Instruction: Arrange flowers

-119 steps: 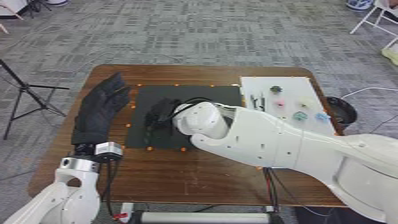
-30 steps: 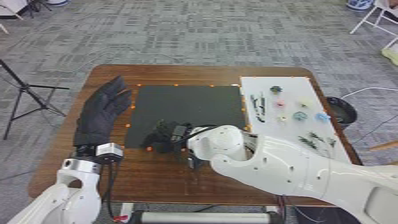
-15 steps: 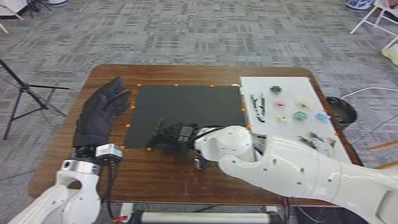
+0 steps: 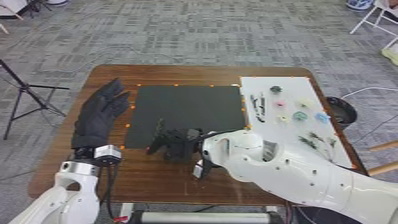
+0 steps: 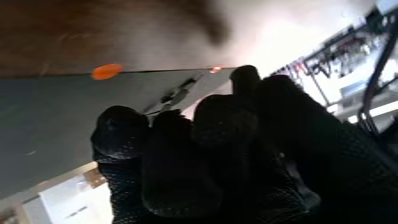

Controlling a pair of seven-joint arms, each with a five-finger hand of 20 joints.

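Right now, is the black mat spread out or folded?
Spread out: the mat lies flat on the table, straight-edged, with orange dots along its sides and the right hand over its near edge.

Robotics lab: white robot arms, tripod, grey carpet.

The black mat seems passable; flowers obstruct the white sheet.
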